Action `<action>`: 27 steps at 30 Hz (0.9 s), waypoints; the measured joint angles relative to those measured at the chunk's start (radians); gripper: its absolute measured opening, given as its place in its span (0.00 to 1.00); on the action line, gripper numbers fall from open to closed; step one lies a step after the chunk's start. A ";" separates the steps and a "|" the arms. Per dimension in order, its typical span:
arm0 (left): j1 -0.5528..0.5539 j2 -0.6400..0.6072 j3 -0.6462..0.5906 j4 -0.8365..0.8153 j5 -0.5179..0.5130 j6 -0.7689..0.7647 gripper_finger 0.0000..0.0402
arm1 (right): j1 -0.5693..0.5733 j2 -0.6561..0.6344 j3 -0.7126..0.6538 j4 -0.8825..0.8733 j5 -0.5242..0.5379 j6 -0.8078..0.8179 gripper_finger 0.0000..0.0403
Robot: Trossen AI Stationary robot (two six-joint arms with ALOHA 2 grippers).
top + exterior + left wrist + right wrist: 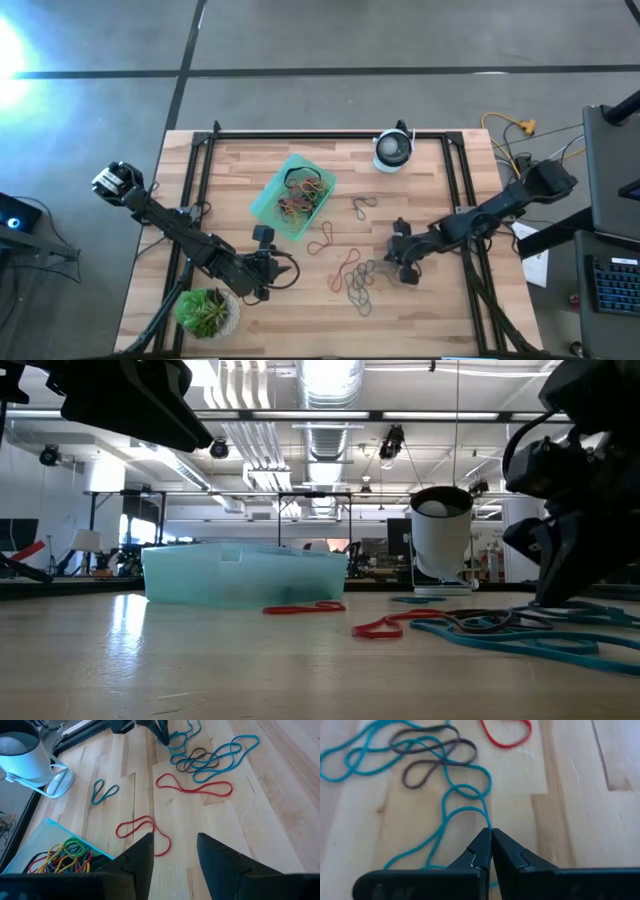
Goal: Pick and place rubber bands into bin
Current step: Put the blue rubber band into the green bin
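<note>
- My right gripper [491, 834] is down at the wooden table [430, 320], fingers pressed together at the edge of the loose pile of rubber bands [360, 282] — a teal band [465, 800] runs straight into the tips and looks pinched between them.
- In the right wrist view, that teal loop tangles with a grey-brown band [432, 757], and a red band [506, 735] lies just beyond them on the bare wood.
- My left gripper [174, 851] hovers near the bin [293, 196], on the side nearest the plant pot [207, 313]; its fingers stand apart with nothing between them.
- Past those parted fingers, a red loop [145, 832] lies on the wood close to the bin's corner, a longer red loop [195, 785] farther out, and a small teal loop [104, 791] near the white round device [393, 150].
- The bin sits tilted on the table between the two arms, toward the far edge — it already holds a heap of red, yellow, green and black bands [62, 857].
- From the low view, the bin's translucent wall [240, 575] stands behind a red band [305, 607] lying flat, with teal bands [530, 642] spread in front of my right gripper.
</note>
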 joint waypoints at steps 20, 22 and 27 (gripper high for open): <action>0.000 0.000 -0.003 0.009 0.000 0.003 0.34 | 0.000 0.043 0.000 0.030 -0.010 0.026 0.04; 0.000 0.000 -0.003 0.009 0.000 0.003 0.34 | 0.000 0.043 0.000 0.031 -0.011 0.026 0.06; 0.000 0.000 -0.003 0.009 0.000 0.003 0.34 | 0.000 0.043 0.000 0.032 -0.011 0.026 0.11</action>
